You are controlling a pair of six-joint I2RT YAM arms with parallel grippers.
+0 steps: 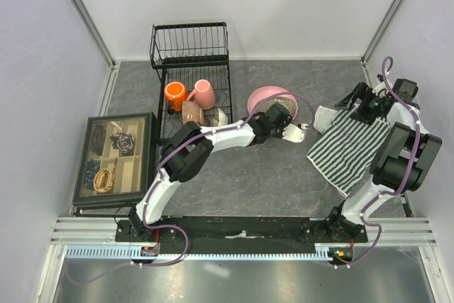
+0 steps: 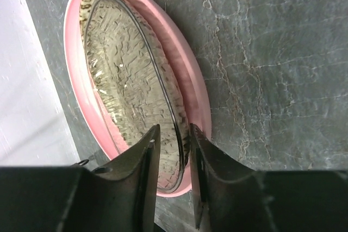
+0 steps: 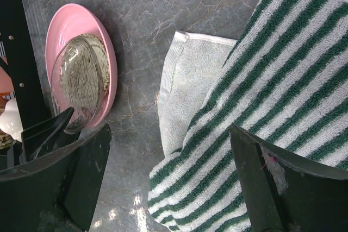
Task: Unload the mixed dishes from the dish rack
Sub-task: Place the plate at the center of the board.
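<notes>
Dish (image 2: 136, 80) rim sat pinched in left end effector (image 2: 174, 134), jaws nearly closed. Release judged best once dish lay flat on desk (image 2: 272, 80), jaws opening fully before withdrawal.

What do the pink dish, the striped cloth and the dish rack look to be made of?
The pink dish looks like glazed ceramic: glossy pink rim, pink inside too. The striped cloth is terry towelling: matte, looped pile, green and white. The dish rack is thin wire, probably black-coated metal; finish too small to judge.
</notes>
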